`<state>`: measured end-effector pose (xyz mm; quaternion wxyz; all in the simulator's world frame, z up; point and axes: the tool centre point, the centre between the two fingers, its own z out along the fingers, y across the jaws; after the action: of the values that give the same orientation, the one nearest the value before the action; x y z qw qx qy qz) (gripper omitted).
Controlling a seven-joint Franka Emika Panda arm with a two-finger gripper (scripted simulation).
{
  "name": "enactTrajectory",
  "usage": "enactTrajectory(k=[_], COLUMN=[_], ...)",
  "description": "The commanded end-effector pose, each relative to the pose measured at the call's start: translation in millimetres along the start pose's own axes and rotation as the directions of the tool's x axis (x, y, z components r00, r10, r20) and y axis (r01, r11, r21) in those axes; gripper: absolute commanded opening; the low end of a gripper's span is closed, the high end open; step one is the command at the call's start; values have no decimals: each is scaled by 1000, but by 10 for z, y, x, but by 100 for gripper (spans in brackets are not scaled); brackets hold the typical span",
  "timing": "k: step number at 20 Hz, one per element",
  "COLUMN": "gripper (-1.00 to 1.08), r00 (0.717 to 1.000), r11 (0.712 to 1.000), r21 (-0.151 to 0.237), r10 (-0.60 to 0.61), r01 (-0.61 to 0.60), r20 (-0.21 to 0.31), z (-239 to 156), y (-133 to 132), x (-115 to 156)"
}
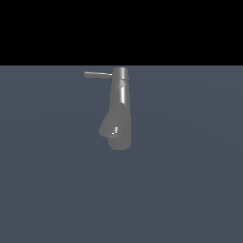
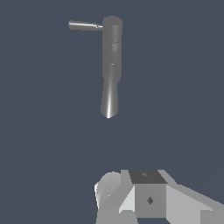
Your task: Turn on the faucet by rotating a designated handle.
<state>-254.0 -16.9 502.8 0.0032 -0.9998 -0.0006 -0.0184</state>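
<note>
The grey metallic faucet with its tall tapering body stands alone on the flat blue-grey worktop; in the exterior view its short cylindrical cap is uppermost and the foot of its body lowest, its rounded, bulging spout end a little above that. The handle, a thin straight grey metal rod, sticks out sideways from that cap toward the exterior view's left, its long axis roughly at right angles to the body's own long axis; its free end is bare and nothing touches it.

The arm does not appear in the exterior view at all; only the wrist view shows part of the tool, a pale grey blocky mass at the near edge of that picture, and I cannot tell from it whether the fingers are spread or closed; it holds nothing that can be seen.

In the wrist view the faucet lies well apart from the tool, ahead of it, narrow end nearest and cap farthest; the rod projects from the far cap end, off to one side of the body's line. By my judgement the approach is not yet begun; the coming move must carry the tool past the whole length of the body to the rod's free end, then push across the rod's axis to swing it round the cap.
</note>
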Motion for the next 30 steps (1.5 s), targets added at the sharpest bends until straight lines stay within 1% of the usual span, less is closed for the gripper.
enactTrajectory(k=[1,5,10,14,18,21,24,27,30], gripper=[-100,-100,-100,-100,-100,-100,-100,-100,-100], r00=[1000,1000,998,992,979,962,939,910,875], r11=[1000,1000,998,991,977,960,936,907,873], r21=[0,7,23,41,61,73,82,86,85], r10=[1,19,66,124,200,269,337,405,471], r01=[-1,-19,-66,-124,-202,-272,-342,-412,-480], r20=[0,2,9,18,35,51,69,88,107], z=[0,6,26,56,109,167,238,321,414], y=[1,-7,-31,-60,-101,-139,-180,-224,-271], x=[2,53,184,343,552,738,926,1114,1299])
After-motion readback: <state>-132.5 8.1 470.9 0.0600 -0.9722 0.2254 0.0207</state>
